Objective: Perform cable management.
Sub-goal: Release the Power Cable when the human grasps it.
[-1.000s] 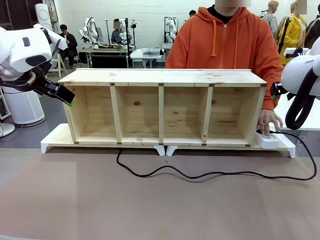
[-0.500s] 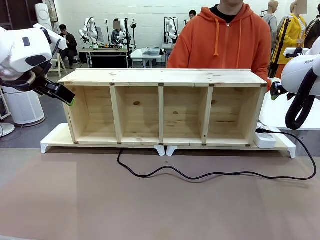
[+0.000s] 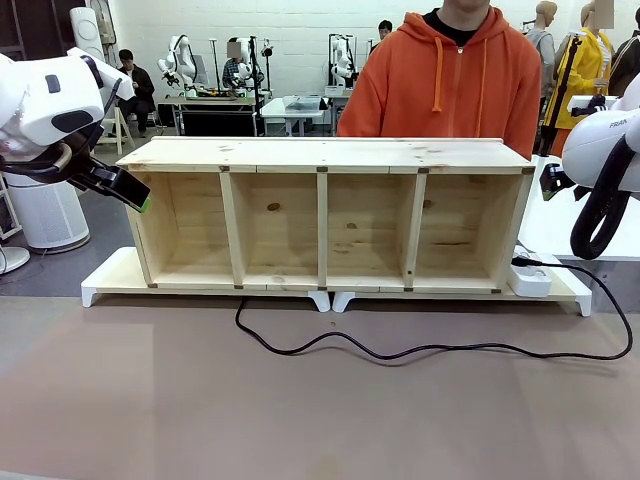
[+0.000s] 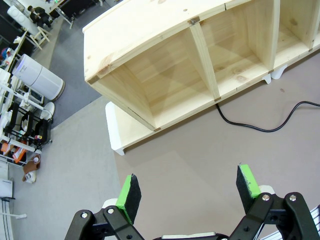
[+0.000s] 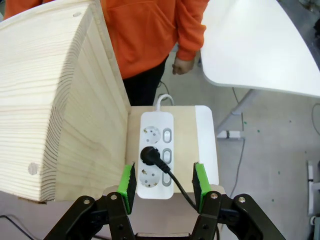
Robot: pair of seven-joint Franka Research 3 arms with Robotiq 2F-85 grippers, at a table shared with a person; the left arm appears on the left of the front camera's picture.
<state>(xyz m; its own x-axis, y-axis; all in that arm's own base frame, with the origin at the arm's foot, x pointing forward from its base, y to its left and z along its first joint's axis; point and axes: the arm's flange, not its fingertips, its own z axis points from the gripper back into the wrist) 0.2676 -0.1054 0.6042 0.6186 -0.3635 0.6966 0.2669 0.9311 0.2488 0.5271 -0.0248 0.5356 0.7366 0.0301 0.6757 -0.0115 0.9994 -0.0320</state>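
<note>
Cable now sits plugged into the power strip, person's hand withdrawn; I see both the left gripper and right gripper open, empty, slack trailing across the table.

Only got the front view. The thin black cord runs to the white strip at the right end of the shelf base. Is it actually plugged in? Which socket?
Observer: Yes. In the right wrist view the chunky black plug sits in the middle socket of the white three-socket power strip. The other two sockets are free.
Operator: Right arm holding anything?
Observer: No. The right gripper looks down on the strip with its jaws open to either side of it, gripping nothing.
Operator: Left?
Observer: The left gripper has open, empty jaws over the bare brown tabletop, short of the thin black power cord that lies in front of the light wooden shelf.
</note>
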